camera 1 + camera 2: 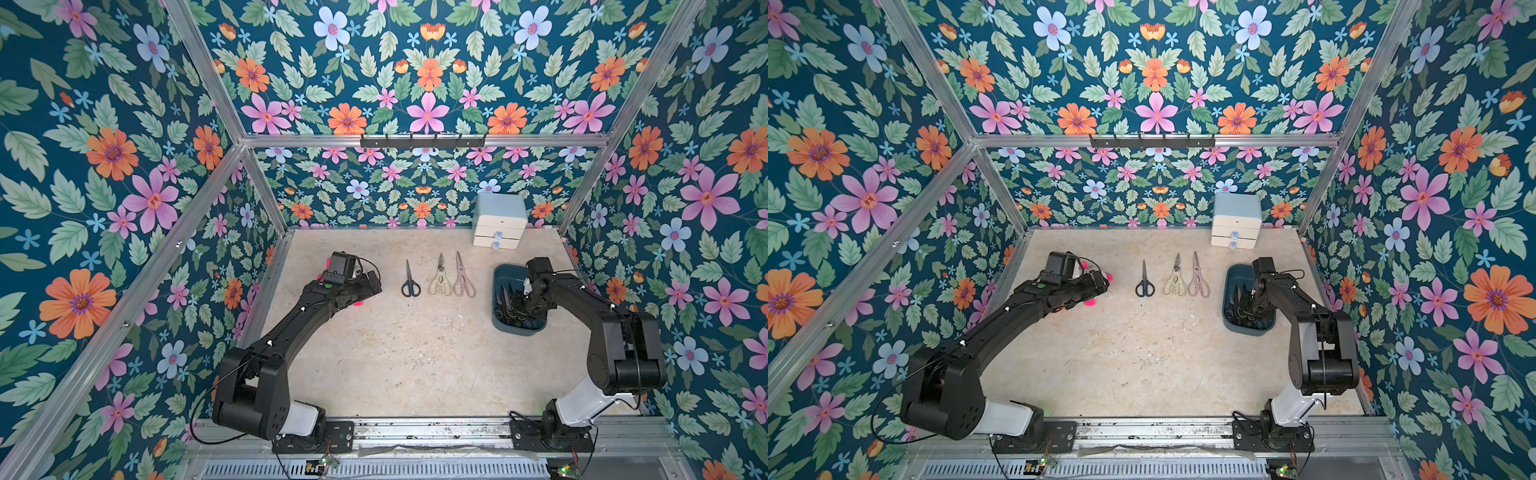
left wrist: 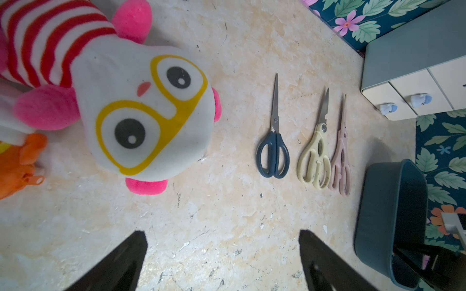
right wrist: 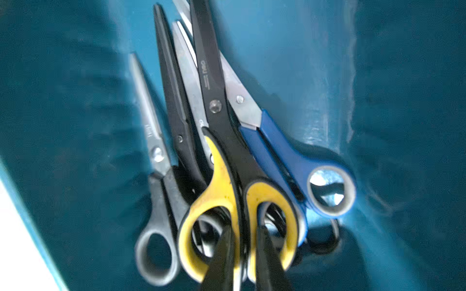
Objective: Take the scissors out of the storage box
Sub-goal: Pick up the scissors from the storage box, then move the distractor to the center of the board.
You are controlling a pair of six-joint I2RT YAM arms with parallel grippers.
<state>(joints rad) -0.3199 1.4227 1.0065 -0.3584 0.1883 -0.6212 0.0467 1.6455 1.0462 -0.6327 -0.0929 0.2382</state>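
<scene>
Down inside the storage box [image 3: 378,75] with the right gripper [image 3: 244,226]: slim black fingers [image 3: 218,264] drawn in narrow, pinching the yellow-black scissors [image 3: 222,176] right on the dark bridge between the two glossy yellow loops. Packed alongside in the same smooth teal plastic tub, blades all pointing one way: a blue-handled pair [image 3: 282,156] with a grey-lined loop, matte black blades, bare steel blades, a grey-black handled pair [image 3: 156,206]. Over to the left gripper [image 2: 223,233]: spread wide, holding nothing, hovering above the mottled beige table [image 2: 227,201]. Out on that table in a neat row, apart from the tub: a dark-blue pair [image 1: 410,282], cream shears [image 1: 440,278], pale-pink shears [image 1: 463,278], tips toward the back wall. Near the left arm, a fuzzy red-striped plush toy [image 2: 141,113].
</scene>
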